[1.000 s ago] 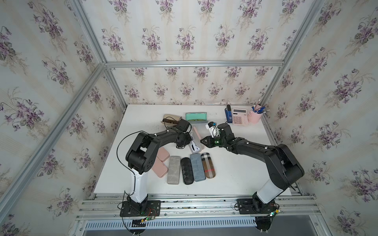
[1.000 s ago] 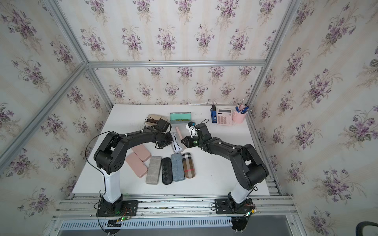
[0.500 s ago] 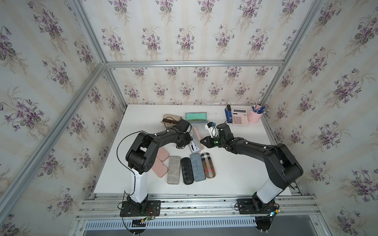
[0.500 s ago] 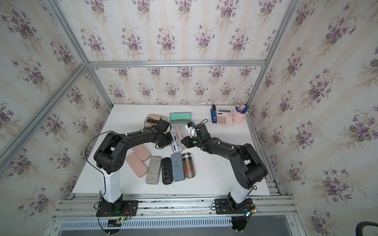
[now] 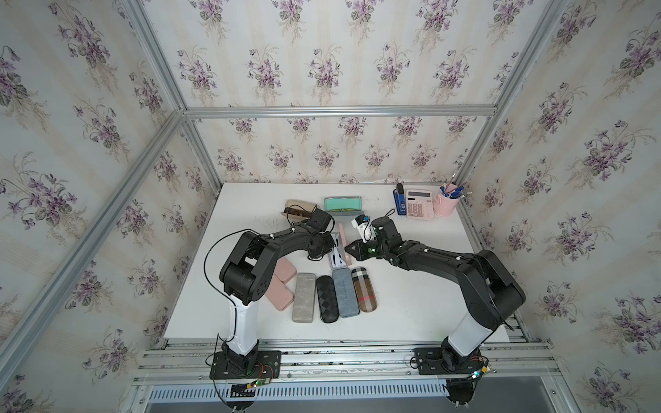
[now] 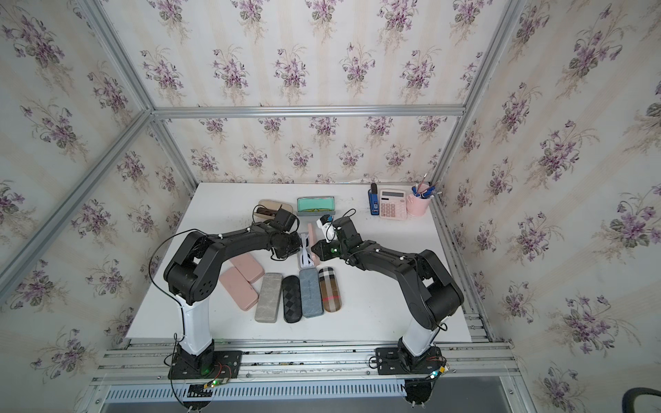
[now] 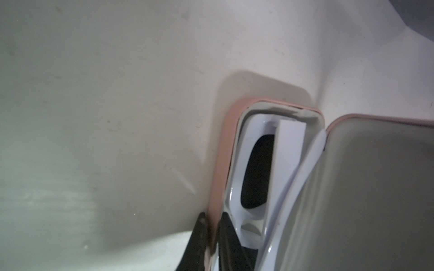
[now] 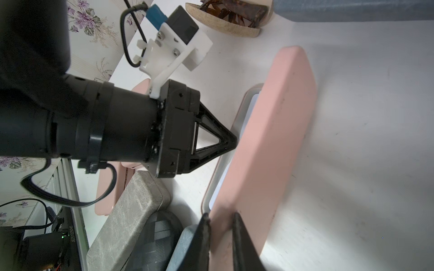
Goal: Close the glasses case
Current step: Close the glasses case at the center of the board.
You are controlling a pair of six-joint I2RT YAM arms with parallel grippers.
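The pink glasses case [image 5: 342, 232] lies open mid-table in both top views, with white sunglasses [image 7: 288, 145] in its base. Its lid [image 8: 277, 131] stands up on edge over the base [image 6: 307, 262]. My left gripper [image 7: 212, 214] is shut on the base's pink side wall [image 7: 223, 152], one finger outside and one inside. From the opposite side, my right gripper [image 8: 220, 215] is shut on the lid's near end. The two grippers face each other across the case [image 6: 312, 232] in both top views, left gripper [image 5: 327, 248] and right gripper [image 5: 347, 248].
A row of closed cases lies just in front: two pink [image 5: 282, 286], grey marbled [image 5: 303, 296], black [image 5: 327, 298], blue-grey [image 5: 345, 291], plaid [image 5: 364, 289]. Behind are a green open case [image 5: 343, 205], a tan case [image 5: 300, 209], a calculator [image 5: 418, 203], a stapler [image 5: 400, 198] and a pen cup [image 5: 445, 203].
My right gripper has edged left toward the case and its jaws have drawn in on the lid. The left arm has kept its place and its hold.
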